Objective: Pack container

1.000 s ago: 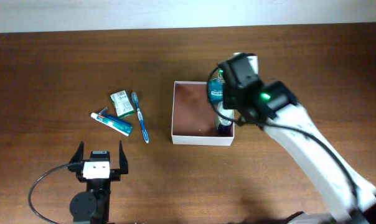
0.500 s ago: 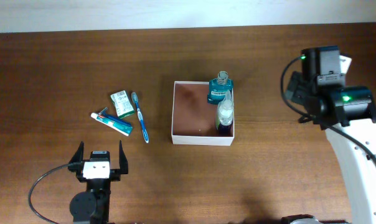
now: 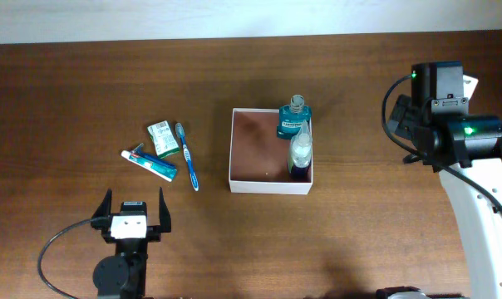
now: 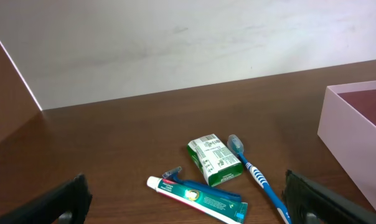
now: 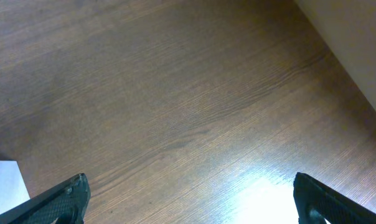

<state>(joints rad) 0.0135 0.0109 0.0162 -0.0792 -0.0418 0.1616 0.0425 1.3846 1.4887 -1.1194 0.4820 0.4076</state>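
As two bottles (image 3: 293, 124) stand in the container (image 3: 255, 149), the right tool (image 5: 189, 185) hangs wide open, empty. So does the left tool (image 3: 135, 196).

Left hand (image 3: 135, 203), right hand (image 5: 189, 186) spread wide

The left gripper (image 3: 135, 198) is black with a white block (image 3: 133, 222) and looping black cable (image 3: 56, 249); the right arm (image 3: 475, 208) is white, its black head (image 3: 438, 108) showing green lights (image 3: 470, 129).
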